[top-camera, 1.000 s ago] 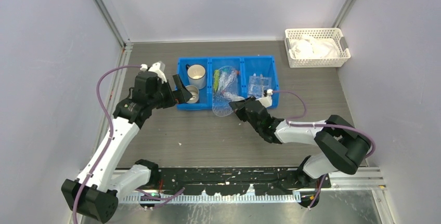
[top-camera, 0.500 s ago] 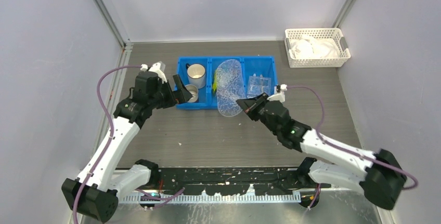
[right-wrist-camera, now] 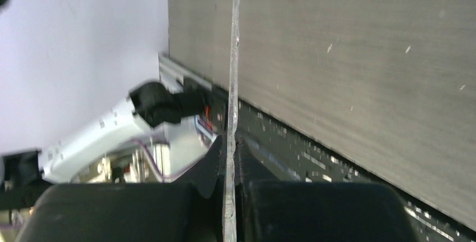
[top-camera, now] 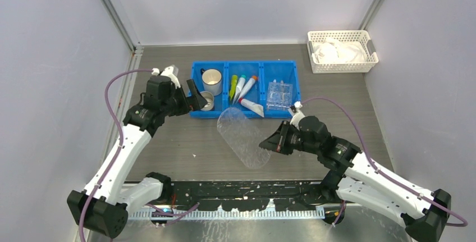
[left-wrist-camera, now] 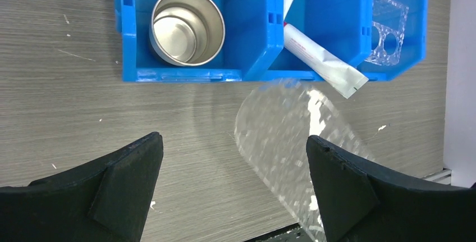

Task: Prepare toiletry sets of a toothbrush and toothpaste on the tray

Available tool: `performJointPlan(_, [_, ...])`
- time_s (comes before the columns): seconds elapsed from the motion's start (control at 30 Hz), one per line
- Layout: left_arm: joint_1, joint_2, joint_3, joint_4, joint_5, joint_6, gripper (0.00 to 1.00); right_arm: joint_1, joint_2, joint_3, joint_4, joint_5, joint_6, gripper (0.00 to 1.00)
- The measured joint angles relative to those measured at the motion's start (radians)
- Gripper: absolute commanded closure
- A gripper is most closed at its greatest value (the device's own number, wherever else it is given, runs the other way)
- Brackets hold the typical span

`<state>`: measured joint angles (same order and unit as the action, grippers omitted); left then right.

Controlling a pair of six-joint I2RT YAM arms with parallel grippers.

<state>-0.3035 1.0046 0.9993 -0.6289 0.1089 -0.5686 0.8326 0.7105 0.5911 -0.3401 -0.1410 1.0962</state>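
Seemingly the clear tray (left-wrist-camera: 387, 31) bears round recesses.

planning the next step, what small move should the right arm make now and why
Probably lower the clear oval piece flat onto the table and let go: the right gripper pinches its edge in front of the blue bin.
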Motion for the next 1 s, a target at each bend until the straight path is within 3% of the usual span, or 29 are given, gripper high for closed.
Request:
performJointPlan(0.3, [0.000, 0.000, 0.006, -0.002, -0.004, 0.000, 0.00, 0.005, 0.019, -0.126, 0.029, -0.281, -0.010, 0.99])
performJointPlan(0.57, [0.000, 0.002, 0.006, -0.003, -0.006, 0.000, 0.00, 0.004, 0.300, -0.140, 0.234, -0.388, -0.058, 0.99])
performJointPlan(0.67, [0.000, 0.010, 0.006, -0.003, -0.006, 0.000, 0.00, 0.004, 0.450, -0.124, 0.350, -0.425, -0.084, 0.78])
performJointPlan(0.73, [0.000, 0.020, 0.006, -0.003, -0.006, 0.001, 0.00, 0.004, 0.502, -0.116, 0.384, -0.431, -0.099, 0.73])
performJointPlan(0.93, [0.000, 0.047, 0.003, 0.003, -0.005, 0.003, 0.00, -0.035, 0.547, -0.114, 0.247, -0.363, -0.178, 0.51])
performJointPlan(1.0, [0.000, 0.053, -0.003, 0.009, -0.003, 0.003, 0.00, -0.077, 0.546, -0.104, 0.173, -0.328, -0.216, 0.36])
